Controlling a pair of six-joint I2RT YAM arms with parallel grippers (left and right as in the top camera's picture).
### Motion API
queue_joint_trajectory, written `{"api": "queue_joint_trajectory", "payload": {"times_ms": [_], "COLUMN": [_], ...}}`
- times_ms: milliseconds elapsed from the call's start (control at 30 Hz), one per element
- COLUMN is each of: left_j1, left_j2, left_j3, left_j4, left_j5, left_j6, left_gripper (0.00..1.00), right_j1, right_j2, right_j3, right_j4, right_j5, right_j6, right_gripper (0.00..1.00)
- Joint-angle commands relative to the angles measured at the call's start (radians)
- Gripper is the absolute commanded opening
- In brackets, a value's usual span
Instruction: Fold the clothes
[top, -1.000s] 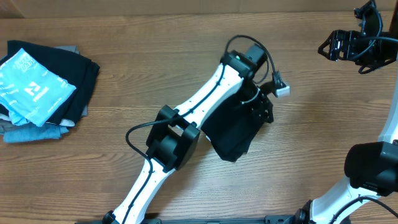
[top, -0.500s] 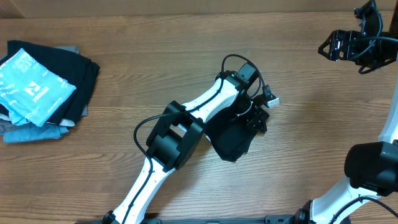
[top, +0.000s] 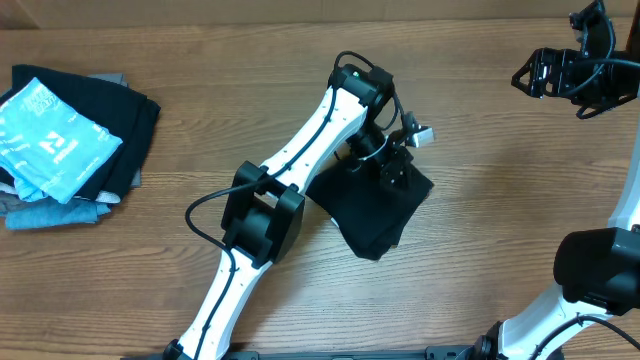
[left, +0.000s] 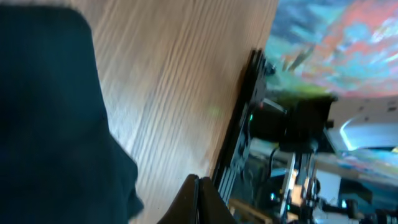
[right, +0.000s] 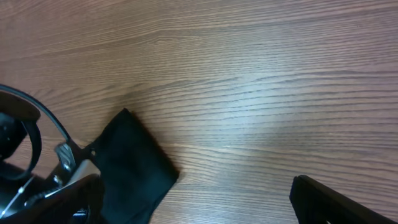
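Swinging leftward and slightly away from the robot, the left arm has uncovered more of the black T-shirt (top: 372, 215), which has barely shifted, while the right arm has not moved. From overhead, the shirt lies as a compact bundle at mid-bench, its long axis seemingly slanting from far right toward the near side; the left claw (top: 392, 172) hangs over its far edge, so the cloth lies just below and toward the robot from it. The right claw (top: 545, 72) is parked well apart at the far right corner with jaws spread wide, making the left arm plainly the nearer. A stack of folded garments (top: 60, 140) sits at the far left. Through the left wrist, the closed claw shows nothing between its tips, dark fabric (left: 50, 112) beside it on the bench (left: 180, 74). Through the right wrist, the shirt sits low and left, both fingers (right: 329, 199) showing.
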Motion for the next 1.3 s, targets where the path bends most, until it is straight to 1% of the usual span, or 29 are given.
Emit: {"api": "queue_joint_trajectory", "payload": {"times_ms": [0, 67, 167, 333, 400, 433, 533, 600, 633, 700, 733, 767, 833, 933, 967, 1033, 1067, 1133, 1233, 1267], "left_j1": [-0.045, -0.065, -0.087, -0.091, -0.09, -0.09, -0.09, -0.089, -0.089, -0.09, -0.09, -0.09, -0.09, -0.09, -0.09, -0.089, -0.085, -0.077, -0.053, -0.045], "left_j2": [-0.004, -0.004, -0.004, -0.004, -0.004, -0.004, -0.004, -0.004, -0.004, -0.004, -0.004, -0.004, -0.016, -0.079, -0.133, -0.221, -0.27, -0.343, -0.431, -0.437], "left_j3": [-0.01, -0.032, -0.103, -0.253, -0.323, -0.361, -0.463, -0.548, -0.583, -0.647, -0.672, -0.677, -0.661, -0.596, -0.554, -0.489, -0.457, -0.421, -0.405, -0.405], "left_j4": [-0.066, -0.091, -0.123, -0.123, -0.118, -0.092, 0.025, 0.163, 0.233, 0.37, 0.424, 0.436, 0.401, 0.281, 0.214, 0.147, 0.138, 0.166, 0.318, 0.353], "left_j5": [-0.093, -0.121, -0.122, -0.109, -0.106, -0.098, -0.092, -0.098, -0.095, -0.109, -0.111, -0.105, -0.069, -0.047, -0.047, -0.073, -0.1, -0.158, -0.357, -0.397], "left_j6": [0.057, 0.062, 0.12, 0.164, 0.217, 0.241, 0.245, 0.243, 0.224, 0.13, 0.066, 0.03, 0.023, 0.03, 0.03, 0.029, 0.02, -0.042, -0.273, -0.321], "left_gripper": [0.04, 0.04, 0.04, 0.04, 0.04, 0.04, 0.04, 0.04, 0.04, 0.04, 0.04, 0.04, 0.04, 0.04, 0.04, 0.04, 0.04, 0.04, 0.04, 0.04], "right_j1": [-0.001, -0.001, -0.001, -0.001, -0.001, -0.001, -0.001, -0.001, -0.001, -0.001, -0.001, -0.001, -0.001, -0.001, -0.001, -0.001, -0.001, -0.001, -0.001, -0.001], "right_j2": [-0.002, -0.002, -0.002, -0.002, -0.002, -0.002, -0.002, -0.002, -0.002, -0.002, -0.002, -0.002, -0.002, -0.002, -0.002, -0.002, -0.002, -0.002, -0.002, -0.002], "right_j3": [0.002, 0.002, 0.002, 0.002, 0.002, 0.002, 0.002, 0.002, 0.002, 0.002, 0.002, 0.002, 0.002, 0.002, 0.002, 0.002, 0.002, 0.002, 0.002, 0.002], "right_j4": [0.002, 0.002, 0.002, 0.002, 0.002, 0.002, 0.002, 0.002, 0.002, 0.002, 0.002, 0.002, 0.002, 0.002, 0.002, 0.002, 0.002, 0.002, 0.002, 0.002], "right_j5": [0.002, 0.002, 0.002, 0.002, 0.002, 0.002, 0.002, 0.002, 0.002, 0.002, 0.002, 0.002, 0.002, 0.002, 0.002, 0.002, 0.002, 0.002, 0.002, 0.002], "right_j6": [0.004, 0.004, 0.004, 0.004, 0.004, 0.004, 0.004, 0.004, 0.004, 0.004, 0.004, 0.004, 0.004, 0.004, 0.004, 0.004, 0.004, 0.004, 0.004, 0.004], "right_gripper": [1.0, 1.0, 1.0, 1.0, 1.0, 1.0, 1.0, 1.0, 1.0, 1.0, 1.0, 1.0, 1.0, 1.0, 1.0, 1.0, 1.0, 1.0, 1.0, 1.0]}}
